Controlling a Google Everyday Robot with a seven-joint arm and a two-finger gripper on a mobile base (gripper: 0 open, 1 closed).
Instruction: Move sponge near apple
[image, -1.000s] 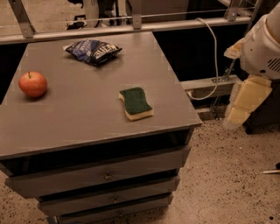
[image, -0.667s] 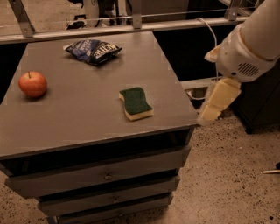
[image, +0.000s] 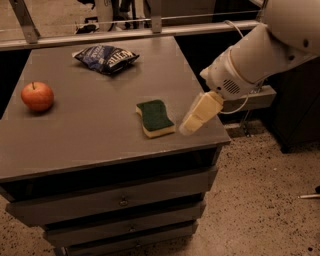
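Note:
The sponge (image: 155, 117), dark green on top with a pale yellow base, lies flat on the right half of the grey cabinet top (image: 90, 135). The red-orange apple (image: 37, 96) sits near the left edge, well apart from the sponge. My gripper (image: 192, 123), with pale yellow pads, hangs from the white arm (image: 260, 55) over the cabinet's right edge, just right of the sponge and slightly above the surface. It holds nothing.
A dark blue snack bag (image: 106, 58) lies at the back of the cabinet top. The cabinet has drawers (image: 120, 200) below. A metal rail (image: 130, 32) runs behind. Speckled floor (image: 265, 200) lies to the right, with a dark unit (image: 300, 105) beyond.
My arm has swung left and down from beside the cabinet. The gripper now hangs over the right edge close to the sponge. Sponge, apple and bag have not moved.

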